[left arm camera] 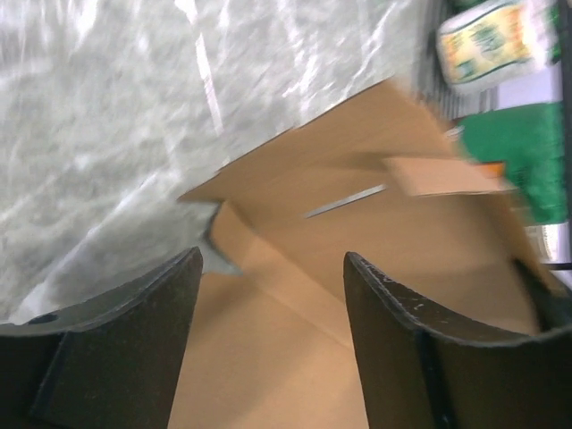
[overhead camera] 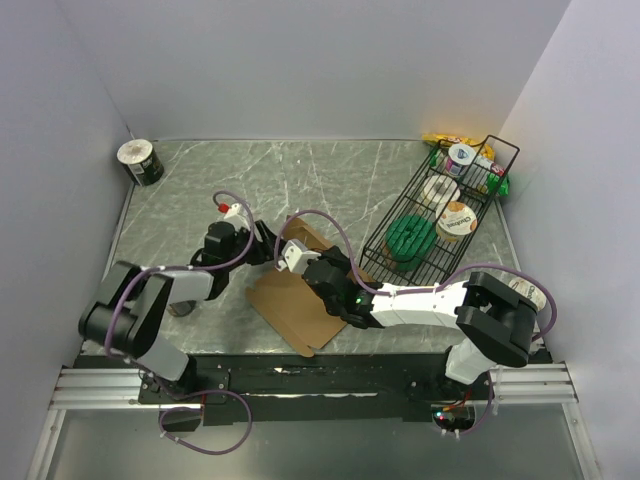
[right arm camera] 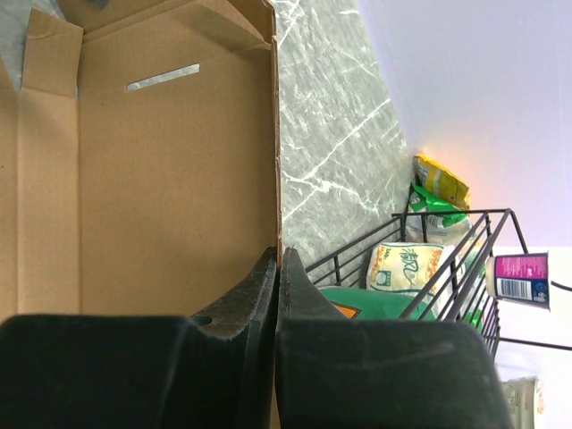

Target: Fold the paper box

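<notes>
Right gripper (right arm camera: 278, 261) bottom centre, fingers pressed together on upright edge of paper box (right arm camera: 170, 197). Box fills left half; narrow slot (right arm camera: 163, 77) upper left. Marbled table (right arm camera: 331, 134) upper centre. Black wire basket (right arm camera: 465, 213) lower right, pale packet (right arm camera: 407, 268) inside.

Grey marbled table (overhead camera: 300, 180), paper box (overhead camera: 285, 305) near front, wire basket (overhead camera: 395, 212) at right, dark cylinder (overhead camera: 140, 162) far-left corner

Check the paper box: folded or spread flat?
Mostly spread: the paper box lies open, one side flap pinched and raised by the right gripper.
</notes>
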